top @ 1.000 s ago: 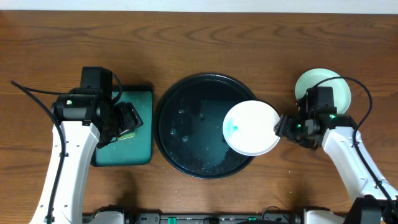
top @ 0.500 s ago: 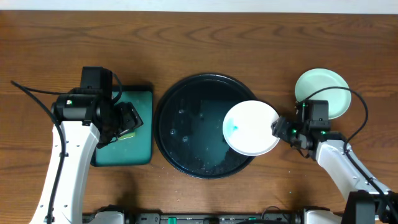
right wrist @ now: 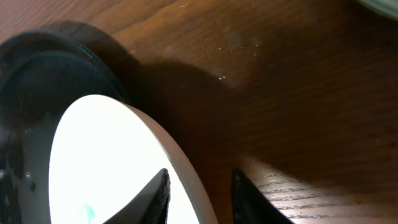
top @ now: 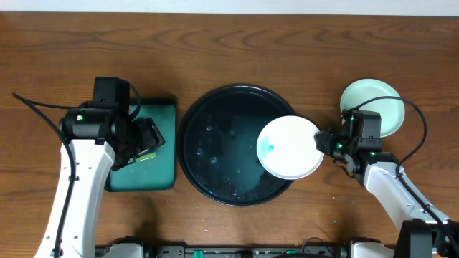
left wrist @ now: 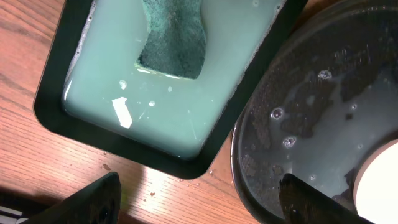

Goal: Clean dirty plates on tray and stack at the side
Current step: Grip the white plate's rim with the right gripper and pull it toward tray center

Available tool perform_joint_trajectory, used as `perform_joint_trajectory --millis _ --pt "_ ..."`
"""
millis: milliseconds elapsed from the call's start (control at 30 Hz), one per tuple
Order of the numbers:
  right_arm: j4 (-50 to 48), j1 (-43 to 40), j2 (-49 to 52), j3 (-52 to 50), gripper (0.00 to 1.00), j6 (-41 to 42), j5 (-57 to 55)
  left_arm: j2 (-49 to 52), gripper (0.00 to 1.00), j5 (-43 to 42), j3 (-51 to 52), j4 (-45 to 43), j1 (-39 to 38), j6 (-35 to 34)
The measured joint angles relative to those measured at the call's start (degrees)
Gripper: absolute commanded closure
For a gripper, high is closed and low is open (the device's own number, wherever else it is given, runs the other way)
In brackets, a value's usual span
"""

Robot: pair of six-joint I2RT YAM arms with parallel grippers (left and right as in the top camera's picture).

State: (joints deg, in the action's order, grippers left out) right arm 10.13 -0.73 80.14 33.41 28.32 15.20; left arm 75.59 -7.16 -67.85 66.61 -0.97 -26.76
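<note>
A white plate (top: 289,147) with a small blue-green smear sits in the right side of the round black tray (top: 215,154), its edge overhanging the tray rim. My right gripper (top: 320,143) is at that edge. In the right wrist view the gripper (right wrist: 200,173) straddles the plate (right wrist: 93,155) rim, one finger over the plate and one outside it, with a sliver of gap showing. A pale mint plate (top: 376,97) rests on the table behind the right arm. My left gripper (top: 147,140) hangs open and holds nothing; its wrist view shows it (left wrist: 199,183) above a teal tray.
A rectangular teal tray (top: 143,175) with a black rim lies left of the black tray, and a green sponge (left wrist: 174,37) sits in its milky liquid (left wrist: 174,106). The black tray (left wrist: 298,124) floor is wet with droplets. The mint plate's edge (right wrist: 385,5) shows at the top right.
My right arm has drawn off the mint plate and lowered its wrist. Its jaws have narrowed round the white plate's rim. The plate and the left arm have stayed where they were.
</note>
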Motion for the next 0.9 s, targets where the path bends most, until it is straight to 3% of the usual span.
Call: perform_joint_trajectory --millis 300,433,500,600,733,900 --pt "-1.11 3.34 0.0 -0.02 0.81 0.02 0.55 0.0 0.19 0.0 0.0 0.0 0.0 0.0" --pt "-1.16 4.55 0.0 -0.02 0.99 0.57 0.11 0.0 0.19 0.0 0.0 0.0 0.0 0.0" --pt "-1.18 5.42 0.0 -0.02 0.99 1.14 0.17 0.0 0.19 0.0 0.0 0.0 0.0 0.0" --pt "-1.18 6.21 0.0 -0.02 0.93 1.31 0.0 0.0 0.19 0.0 0.0 0.0 0.0 0.0" --pt "-1.03 6.95 0.0 -0.02 0.64 1.75 -0.39 0.0 0.19 0.0 0.0 0.07 0.0 0.0" --pt "-1.01 7.8 0.0 -0.02 0.6 1.88 -0.87 0.0 0.19 0.0 0.0 0.35 0.0 0.0"
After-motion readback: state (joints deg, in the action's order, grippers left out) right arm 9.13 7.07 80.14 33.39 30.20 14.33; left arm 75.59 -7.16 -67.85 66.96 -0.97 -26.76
